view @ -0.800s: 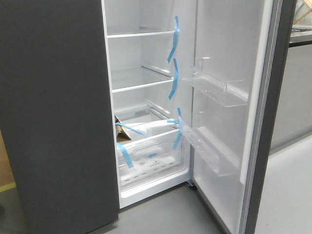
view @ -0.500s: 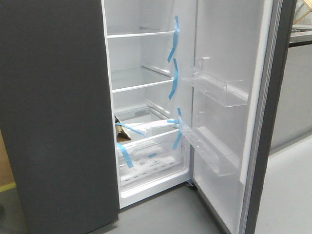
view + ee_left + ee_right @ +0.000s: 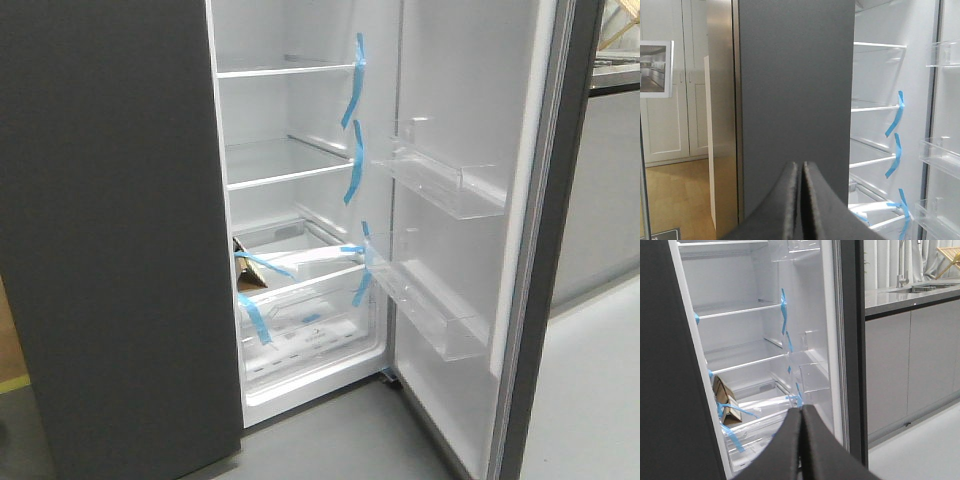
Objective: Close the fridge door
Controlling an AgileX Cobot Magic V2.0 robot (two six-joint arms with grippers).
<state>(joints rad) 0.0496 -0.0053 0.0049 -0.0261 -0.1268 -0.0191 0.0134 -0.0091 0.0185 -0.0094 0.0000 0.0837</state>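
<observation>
The fridge door (image 3: 470, 110) stands wide open at the right of the front view. Its white inner lining with clear shelf bins (image 3: 445, 180) faces left, and its silvery and dark edge (image 3: 555, 250) faces me. It also shows in the right wrist view (image 3: 807, 305) and at the edge of the left wrist view (image 3: 946, 100). My left gripper (image 3: 801, 167) is shut and empty, in front of the closed dark grey left door (image 3: 795, 90). My right gripper (image 3: 802, 411) is shut and empty, in front of the open fridge compartment, apart from the door. Neither gripper shows in the front view.
The closed dark grey door (image 3: 110, 230) fills the left. Inside are white shelves (image 3: 290, 165), blue tape strips (image 3: 352, 95) and a cardboard box (image 3: 250, 275) in the drawer. Pale grey cabinets under a counter (image 3: 610, 180) stand right of the open door. The floor (image 3: 340, 440) is grey.
The whole front view has shifted slightly to the left. The fridge door stays open at the same angle.
</observation>
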